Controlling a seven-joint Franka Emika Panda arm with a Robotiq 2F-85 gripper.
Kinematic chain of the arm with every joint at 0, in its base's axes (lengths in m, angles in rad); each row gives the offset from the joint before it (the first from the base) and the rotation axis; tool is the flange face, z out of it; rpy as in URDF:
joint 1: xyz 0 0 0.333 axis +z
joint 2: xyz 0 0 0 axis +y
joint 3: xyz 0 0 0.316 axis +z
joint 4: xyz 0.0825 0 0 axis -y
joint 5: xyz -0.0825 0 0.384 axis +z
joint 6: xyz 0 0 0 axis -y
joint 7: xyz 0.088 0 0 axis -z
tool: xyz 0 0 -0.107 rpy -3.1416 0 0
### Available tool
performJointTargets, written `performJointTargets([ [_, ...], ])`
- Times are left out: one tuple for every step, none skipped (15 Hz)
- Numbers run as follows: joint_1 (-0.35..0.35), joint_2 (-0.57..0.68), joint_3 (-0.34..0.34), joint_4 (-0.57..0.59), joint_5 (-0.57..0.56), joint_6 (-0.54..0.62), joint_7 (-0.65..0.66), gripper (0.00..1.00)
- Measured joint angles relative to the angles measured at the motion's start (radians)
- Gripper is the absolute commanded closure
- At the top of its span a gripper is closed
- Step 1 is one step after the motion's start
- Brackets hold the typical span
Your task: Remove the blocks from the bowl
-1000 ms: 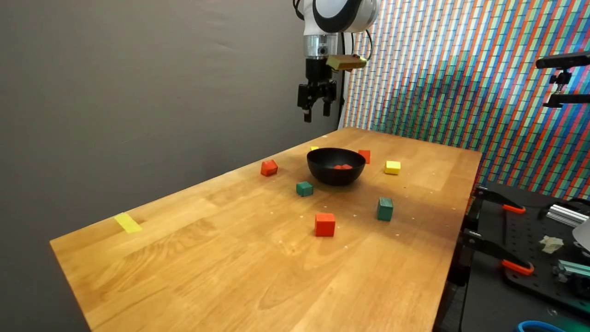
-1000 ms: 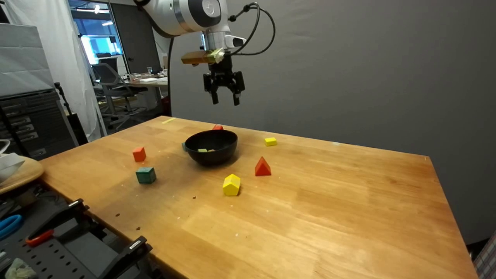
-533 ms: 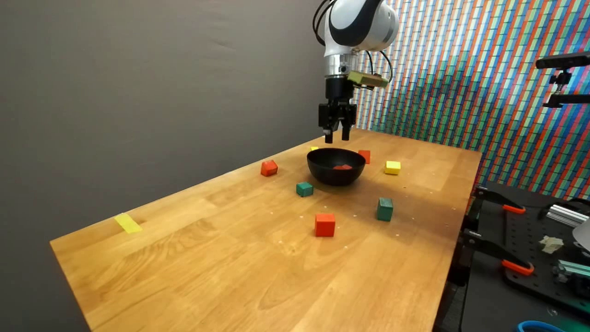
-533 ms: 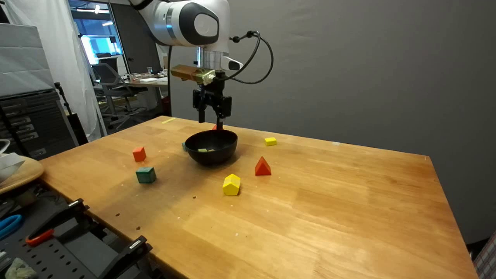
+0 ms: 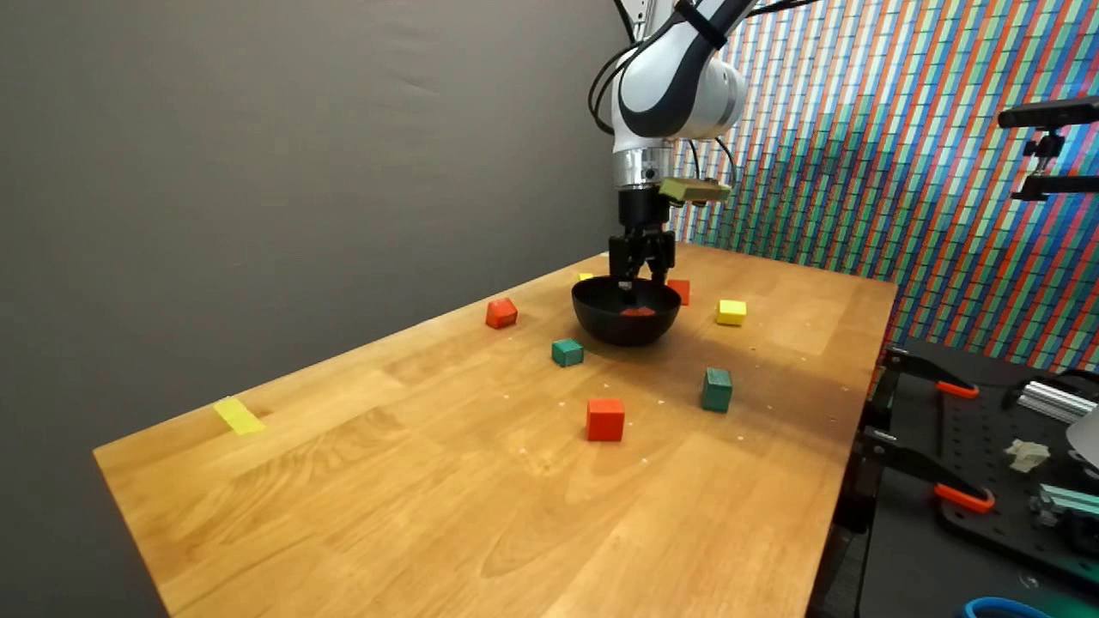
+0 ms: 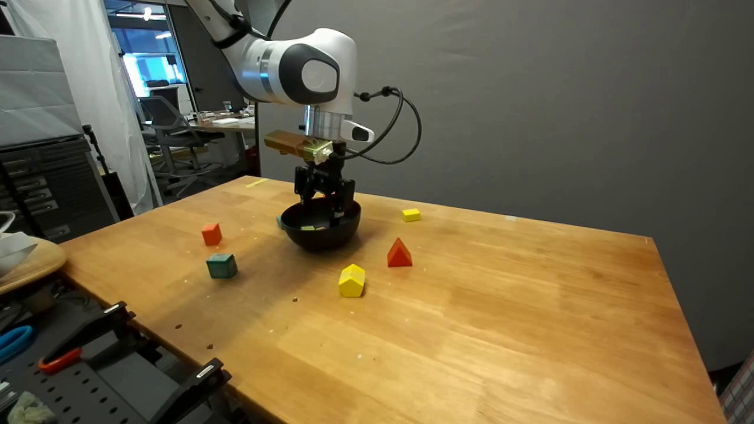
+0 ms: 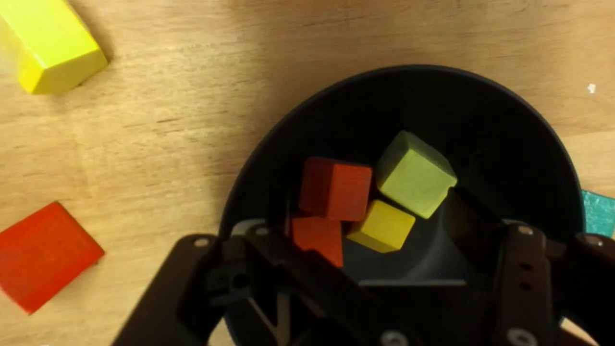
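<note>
The black bowl (image 5: 627,322) stands on the table in both exterior views (image 6: 321,238) and fills much of the wrist view (image 7: 413,72). In it lie a red block (image 7: 336,189), an orange-red block (image 7: 319,235), a small yellow block (image 7: 383,227) and a pale yellow-green block (image 7: 417,177). My gripper (image 7: 371,209) is open and points down, its fingers inside the bowl's rim. In the wrist view one finger partly covers the orange-red block; the other is close beside the yellow-green block, touching or not I cannot tell. The gripper also shows in both exterior views (image 5: 642,281) (image 6: 321,209).
Outside the bowl lie a yellow block (image 6: 352,281), a red triangular block (image 6: 399,253), a flat yellow block (image 6: 411,215), green blocks (image 5: 717,390) (image 5: 567,352) and red blocks (image 5: 605,419) (image 5: 501,313). A yellow tape strip (image 5: 239,415) lies near the edge. Clamps (image 5: 927,472) grip one side.
My open gripper has come down from high above the table, moved over the bowl and lowered its fingers into it. The bowl and the blocks have not visibly moved.
</note>
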Motion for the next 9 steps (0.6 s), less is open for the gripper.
performJointTargets([
  [0.0,0.011,0.002,0.0,0.0,0.0,-0.003,0.41],
  [0.0,0.02,0.003,0.0,0.0,0.001,-0.004,0.43],
  [0.0,0.028,0.004,0.0,0.0,0.001,-0.005,0.5],
  [0.0,0.036,0.004,0.0,0.0,0.001,-0.005,0.6],
  [0.0,0.039,0.004,0.001,0.0,0.001,-0.005,0.67],
  [0.001,0.039,0.004,0.003,-0.003,0.001,-0.005,0.73],
  [0.001,0.038,0.002,0.006,-0.007,0.001,-0.005,0.81],
  [0.001,0.038,0.002,0.008,-0.011,0.001,-0.005,0.88],
  [0.001,0.036,0.002,0.009,-0.016,0.001,-0.004,0.85],
])
